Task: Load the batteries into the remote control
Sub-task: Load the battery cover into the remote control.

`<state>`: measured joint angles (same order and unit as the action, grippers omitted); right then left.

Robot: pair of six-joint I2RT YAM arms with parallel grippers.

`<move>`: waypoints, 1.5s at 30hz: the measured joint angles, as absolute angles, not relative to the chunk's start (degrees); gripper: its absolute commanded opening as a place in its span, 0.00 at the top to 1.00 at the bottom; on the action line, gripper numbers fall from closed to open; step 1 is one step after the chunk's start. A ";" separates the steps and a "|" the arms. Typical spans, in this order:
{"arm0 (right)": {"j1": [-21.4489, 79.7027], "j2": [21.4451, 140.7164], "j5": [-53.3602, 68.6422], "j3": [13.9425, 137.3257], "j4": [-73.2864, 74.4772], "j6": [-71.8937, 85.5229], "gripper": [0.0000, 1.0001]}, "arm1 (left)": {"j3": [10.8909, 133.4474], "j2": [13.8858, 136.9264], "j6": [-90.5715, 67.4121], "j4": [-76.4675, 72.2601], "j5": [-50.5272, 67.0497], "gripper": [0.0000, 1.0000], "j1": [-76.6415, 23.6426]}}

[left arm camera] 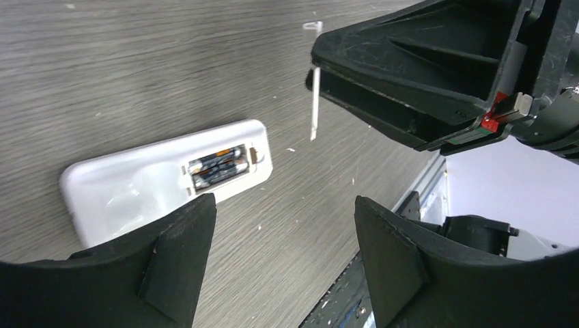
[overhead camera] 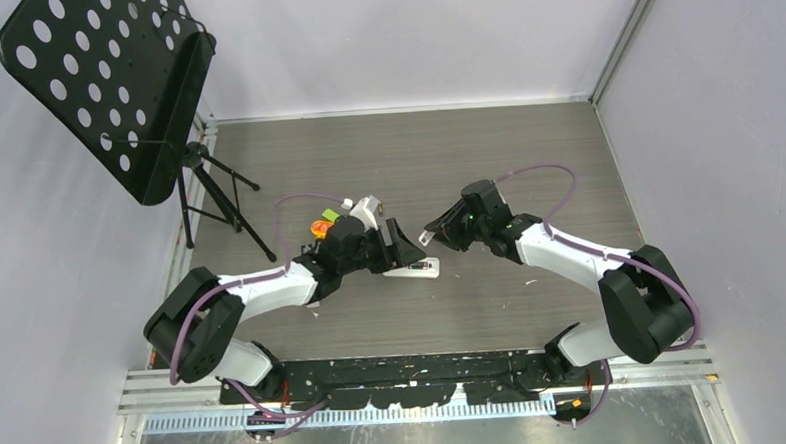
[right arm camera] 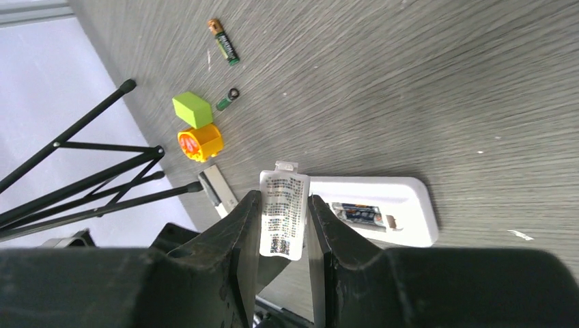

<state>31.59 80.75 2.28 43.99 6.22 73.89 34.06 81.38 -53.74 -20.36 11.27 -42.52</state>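
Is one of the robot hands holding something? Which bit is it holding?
The right gripper pinches the white battery cover by its two long edges, and the tabbed end sticks out past the fingers. The left gripper is open and holds nothing.

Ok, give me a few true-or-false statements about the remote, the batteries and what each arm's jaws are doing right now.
1. The remote lies with its battery bay uncovered and batteries seated in it. True.
2. The right jaws are empty. False: they are shut on a white labelled cover.
3. The left jaws are clamped on the remote. False: they stand open, and the remote lies on the table.
4. A loose battery lies on the table beyond the orange-and-green toy, outside the remote. True.
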 measured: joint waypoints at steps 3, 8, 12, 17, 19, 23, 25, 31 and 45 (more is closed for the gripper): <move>31.83 80.73 3.73 43.99 4.91 74.87 0.77 | 35.11 83.68 -54.02 -22.96 13.65 0.27 -42.52; 32.34 80.73 5.74 43.90 3.25 75.88 0.77 | 36.77 85.65 -54.81 -26.28 15.00 0.36 -42.52; 32.51 80.73 7.18 43.38 2.63 76.71 0.77 | 37.58 86.24 -55.05 -26.37 14.55 0.50 -42.52; 32.51 80.73 8.60 43.22 2.57 76.73 0.77 | 38.09 86.78 -55.51 -26.26 13.23 0.69 -42.52; 32.51 80.73 8.93 43.22 2.57 76.58 0.77 | 38.11 86.78 -55.75 -26.22 12.97 0.80 -42.52; 32.51 80.73 9.19 43.22 2.59 75.79 0.59 | 38.17 87.29 -56.16 -26.09 12.78 1.00 -42.52; 32.45 80.73 9.17 43.27 2.70 74.83 0.35 | 38.17 87.57 -56.10 -25.58 12.62 1.00 -42.48; 31.62 80.29 10.17 44.80 6.24 64.40 0.12 | 38.17 87.74 -53.52 -25.54 16.29 1.00 -41.41; 29.41 68.51 31.00 42.06 7.94 33.28 0.35 | 37.69 82.30 -45.82 -23.90 42.39 1.00 -36.01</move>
